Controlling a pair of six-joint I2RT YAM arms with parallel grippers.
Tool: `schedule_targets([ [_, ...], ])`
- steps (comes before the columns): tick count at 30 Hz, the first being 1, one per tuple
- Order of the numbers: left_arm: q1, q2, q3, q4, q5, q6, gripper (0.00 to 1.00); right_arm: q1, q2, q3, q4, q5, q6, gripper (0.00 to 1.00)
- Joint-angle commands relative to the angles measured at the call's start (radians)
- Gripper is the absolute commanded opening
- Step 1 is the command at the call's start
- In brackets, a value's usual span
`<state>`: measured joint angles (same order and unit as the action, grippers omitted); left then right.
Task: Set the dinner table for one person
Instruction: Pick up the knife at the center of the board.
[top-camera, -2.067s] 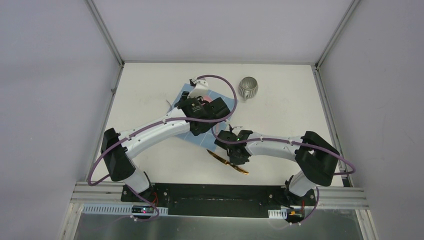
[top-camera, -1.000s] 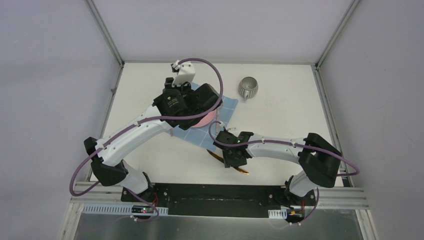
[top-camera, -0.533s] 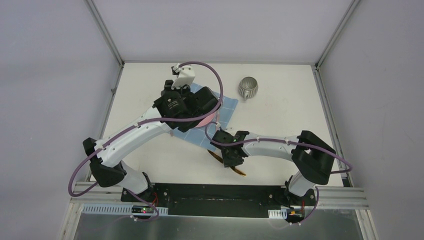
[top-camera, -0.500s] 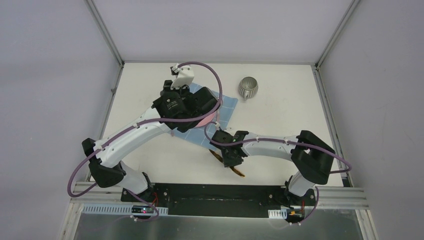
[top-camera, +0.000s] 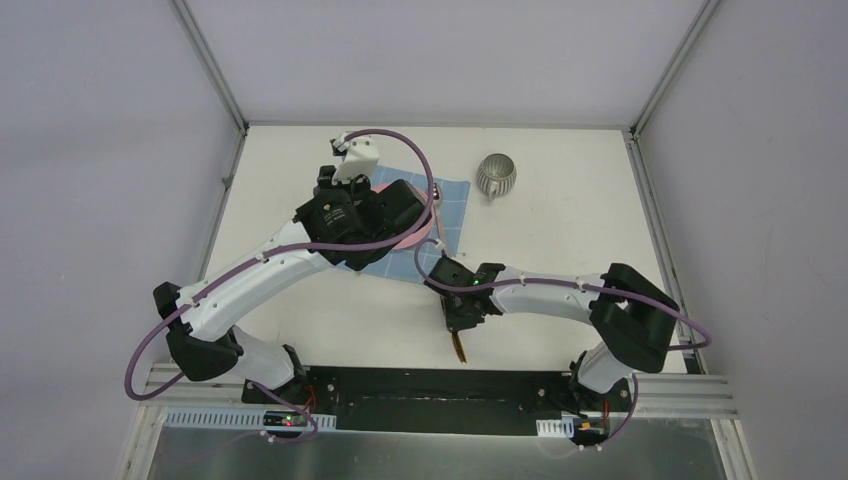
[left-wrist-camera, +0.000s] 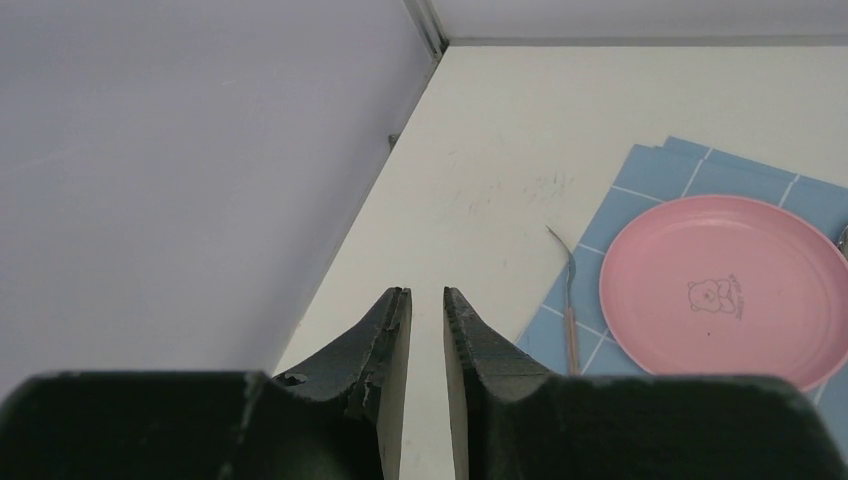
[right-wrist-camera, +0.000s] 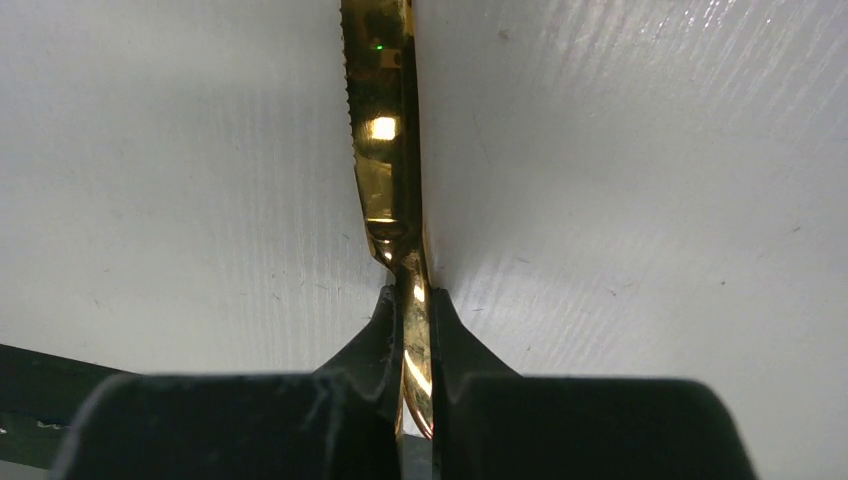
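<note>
The off-white dinner table (top-camera: 570, 230) carries a light-blue grid cloth (top-camera: 452, 200) with a pink plate (top-camera: 415, 238) on it, mostly hidden under my left arm. In the left wrist view the plate (left-wrist-camera: 725, 290) lies on the cloth (left-wrist-camera: 650, 185), with a thin fork (left-wrist-camera: 568, 310) on the cloth at its left. My left gripper (left-wrist-camera: 425, 300) hangs above the table's far-left part, empty, jaws a narrow gap apart. My right gripper (right-wrist-camera: 410, 300) is shut on a gold knife (right-wrist-camera: 385, 150) just above the table. In the top view the knife (top-camera: 460, 346) points towards the near edge.
A grey ribbed cup (top-camera: 496, 175) stands on the table at the back right of the cloth. Aluminium rails (top-camera: 650, 200) and grey walls (left-wrist-camera: 180, 150) edge the table. A bit of metal (left-wrist-camera: 843, 238) shows at the plate's right rim.
My left arm has drawn back from over the plate towards the far left. My right gripper has turned the knife from lying slantwise to pointing at the near edge.
</note>
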<state>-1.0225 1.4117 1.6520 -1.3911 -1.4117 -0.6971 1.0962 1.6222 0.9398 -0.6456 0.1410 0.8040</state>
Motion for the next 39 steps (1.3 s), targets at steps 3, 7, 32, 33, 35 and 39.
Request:
schedule_targets([
  [3, -0.008, 0.003, 0.014, -0.005, -0.007, -0.017, 0.20, -0.001, -0.050, -0.120, -0.031, 0.008, 0.078, 0.00],
  [7, -0.008, 0.020, 0.027, -0.005, 0.003, -0.015, 0.19, 0.023, -0.112, -0.142, -0.086, 0.032, 0.125, 0.00],
  [32, -0.027, 0.112, 0.104, -0.003, 0.003, -0.002, 0.17, 0.056, -0.179, -0.060, -0.208, 0.237, 0.136, 0.00],
  [33, -0.027, 0.110, 0.104, -0.003, 0.000, -0.001, 0.17, 0.050, -0.159, -0.035, -0.208, 0.253, 0.125, 0.00],
  [35, -0.027, 0.101, 0.101, -0.002, -0.005, -0.001, 0.18, 0.041, -0.127, 0.018, -0.204, 0.278, 0.102, 0.00],
  [39, -0.028, 0.078, 0.079, -0.002, -0.012, -0.007, 0.18, 0.001, -0.075, 0.087, -0.191, 0.310, 0.062, 0.00],
])
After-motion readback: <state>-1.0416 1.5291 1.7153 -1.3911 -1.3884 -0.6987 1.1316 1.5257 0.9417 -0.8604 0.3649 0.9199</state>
